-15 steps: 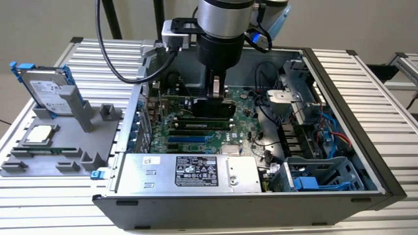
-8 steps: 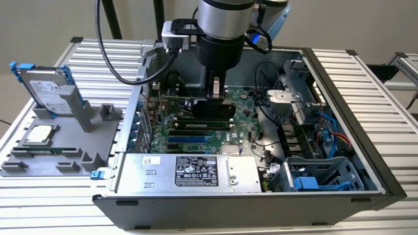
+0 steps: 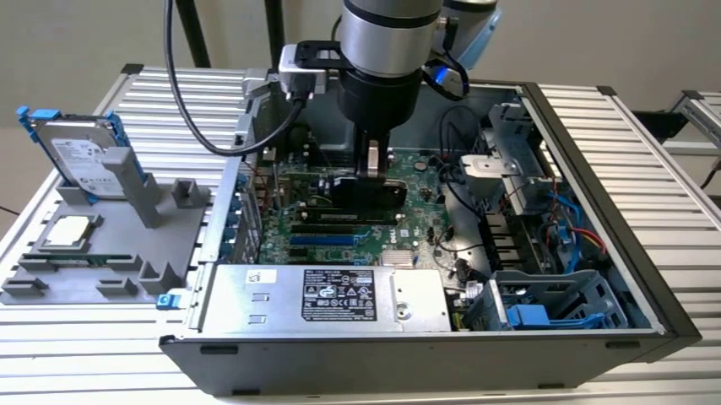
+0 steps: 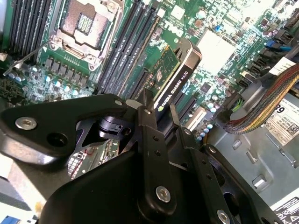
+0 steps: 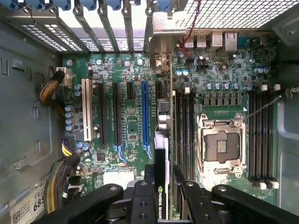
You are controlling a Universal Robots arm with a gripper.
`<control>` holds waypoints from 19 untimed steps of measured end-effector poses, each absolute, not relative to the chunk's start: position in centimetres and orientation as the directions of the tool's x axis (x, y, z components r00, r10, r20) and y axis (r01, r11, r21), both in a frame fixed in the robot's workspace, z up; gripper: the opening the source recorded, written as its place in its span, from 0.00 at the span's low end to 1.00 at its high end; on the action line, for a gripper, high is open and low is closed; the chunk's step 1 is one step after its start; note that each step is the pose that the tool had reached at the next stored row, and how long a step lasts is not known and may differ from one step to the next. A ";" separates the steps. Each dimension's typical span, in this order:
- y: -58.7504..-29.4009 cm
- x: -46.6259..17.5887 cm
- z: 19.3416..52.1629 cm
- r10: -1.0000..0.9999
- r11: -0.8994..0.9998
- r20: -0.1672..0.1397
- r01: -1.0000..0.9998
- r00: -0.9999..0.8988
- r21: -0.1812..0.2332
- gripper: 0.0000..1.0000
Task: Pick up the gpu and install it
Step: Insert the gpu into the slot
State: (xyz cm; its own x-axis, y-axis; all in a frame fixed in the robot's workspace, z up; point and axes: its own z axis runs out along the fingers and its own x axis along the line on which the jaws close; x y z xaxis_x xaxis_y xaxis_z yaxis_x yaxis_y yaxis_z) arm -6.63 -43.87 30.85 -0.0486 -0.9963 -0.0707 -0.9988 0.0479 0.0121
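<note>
The gpu (image 3: 366, 198) hangs edge-down over the motherboard (image 3: 338, 240) inside the open computer case, held by my gripper (image 3: 372, 171). In the second wrist view the gpu (image 4: 180, 77) shows its green board on one face and its black shroud on the other, with my gripper (image 4: 161, 114) shut on its upper edge. In the first wrist view the gpu (image 5: 161, 154) is seen edge-on. It lies between the blue expansion slot (image 5: 145, 116) and the black memory slots (image 5: 184, 130), with my gripper (image 5: 162, 176) clamped on it.
The power supply (image 3: 327, 295) and a drive cage (image 3: 552, 308) line the case's near side, with cables (image 3: 529, 211) toward the exterior view's right. The empty processor socket (image 5: 222, 144) lies beyond the memory slots. Outside the case, a grey fixture (image 3: 101, 245) holds a hard drive (image 3: 84, 156).
</note>
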 end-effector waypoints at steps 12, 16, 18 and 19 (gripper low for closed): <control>-44.3 -6.9 30.0 -0.996 0.048 -0.071 -0.999 -0.049 0.013 0.00; -44.4 -7.2 29.7 -0.996 0.048 -0.071 -0.999 -0.049 0.013 0.00; -44.4 -7.3 29.5 -0.996 0.048 -0.071 -0.999 -0.049 0.013 0.00; -44.4 -7.3 29.5 -0.996 0.048 -0.070 -0.999 -0.049 0.013 0.00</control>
